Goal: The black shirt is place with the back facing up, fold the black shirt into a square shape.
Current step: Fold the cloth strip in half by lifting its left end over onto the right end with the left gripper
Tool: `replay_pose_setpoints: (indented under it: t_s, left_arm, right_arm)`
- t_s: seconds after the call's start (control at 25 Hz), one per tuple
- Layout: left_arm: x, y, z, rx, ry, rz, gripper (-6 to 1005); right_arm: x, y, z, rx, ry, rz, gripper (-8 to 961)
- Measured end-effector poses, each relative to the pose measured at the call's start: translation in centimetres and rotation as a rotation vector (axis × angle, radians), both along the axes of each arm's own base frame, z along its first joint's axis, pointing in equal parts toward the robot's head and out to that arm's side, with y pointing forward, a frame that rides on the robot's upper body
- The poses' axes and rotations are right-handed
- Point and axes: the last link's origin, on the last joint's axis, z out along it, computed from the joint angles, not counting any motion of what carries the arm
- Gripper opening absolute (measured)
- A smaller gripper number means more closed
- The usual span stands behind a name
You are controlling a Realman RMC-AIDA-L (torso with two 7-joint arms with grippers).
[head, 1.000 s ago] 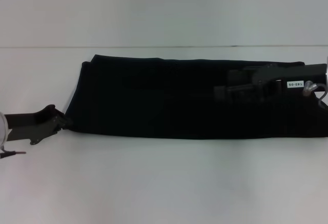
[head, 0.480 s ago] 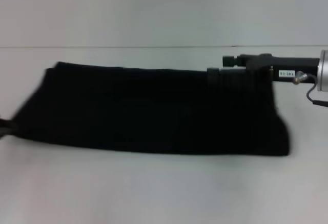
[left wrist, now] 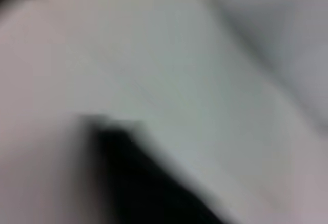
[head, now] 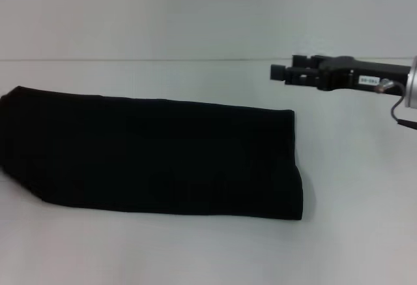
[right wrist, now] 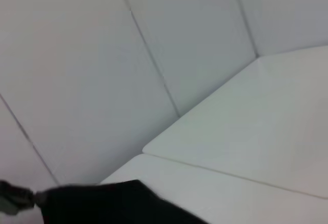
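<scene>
— While the black shirt (head: 156, 158) lies as a long folded band across the white table (head: 208, 246), plain side up and its left end running to the edge of the head view, where do our arms stand?

— We have the right gripper (head: 281, 72) raised beyond the shirt's right end, well clear of the cloth and holding nothing; its fingers are parted. Our left gripper is out of the head view. Its wrist camera catches a pale blur with dark cloth at the bottom, and the gripper is closed on the shirt.

— What does the step in hand ask of us?

— By our judgement the band must now be folded end over end to make a square. We would keep the left gripper on the left end, pinch all the layers together, lift just enough to clear the table and carry the end rightward.

— And to do it well?

— We should keep the long edges aligned, and lay the end flat so the layers do not slide apart.
</scene>
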Motion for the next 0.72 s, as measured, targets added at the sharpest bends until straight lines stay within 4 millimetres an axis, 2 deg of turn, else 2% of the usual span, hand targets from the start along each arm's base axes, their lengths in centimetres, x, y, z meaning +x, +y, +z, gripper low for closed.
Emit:
replay_pose_setpoints:
  t_s: [0.04,0.08,0.2,0.32,0.44,0.48,0.52,0.56,0.64,0.72]
  left_arm:
    - [4.0,2.4,-0.9,-0.035,-0.091,-0.184,74]
    - [4.8,2.9,-1.2,-0.047,-0.103,-0.215,76]
    - [10.7,6.5,-4.4,-0.153,-0.182,-0.416,82]
    - [17.0,9.0,-9.5,-0.285,-0.217,-0.575,87]
    - [22.3,9.6,-15.7,-0.402,-0.219,-0.681,93]
    - [23.5,9.5,-17.7,-0.430,-0.211,-0.695,95]
    - [24.7,9.4,-19.9,-0.458,-0.206,-0.704,97]
    - [25.1,9.4,-21.2,-0.465,-0.204,-0.699,99]
    - [25.3,9.0,-24.9,-0.478,-0.218,-0.639,103]
    - [24.5,8.1,-27.1,-0.462,-0.235,-0.573,107]
  right_arm:
    - [0.2,0.0,0.3,0.009,0.006,-0.006,916]
    - [0.6,-0.1,0.6,0.020,0.011,-0.013,916]
    - [2.1,-0.3,2.4,0.071,0.034,-0.045,916]
    - [4.0,-0.9,4.7,0.114,0.049,-0.078,916]
    - [5.6,-1.7,6.7,0.140,0.055,-0.096,916]
    - [6.4,-2.2,7.8,0.153,0.053,-0.104,916]
    - [6.4,-2.2,7.8,0.153,0.053,-0.104,916]
    - [6.8,-2.5,8.3,0.157,0.050,-0.107,916]
    - [7.3,-3.0,9.0,0.159,0.046,-0.105,916]
    - [7.7,-3.3,9.6,0.162,0.036,-0.102,916]
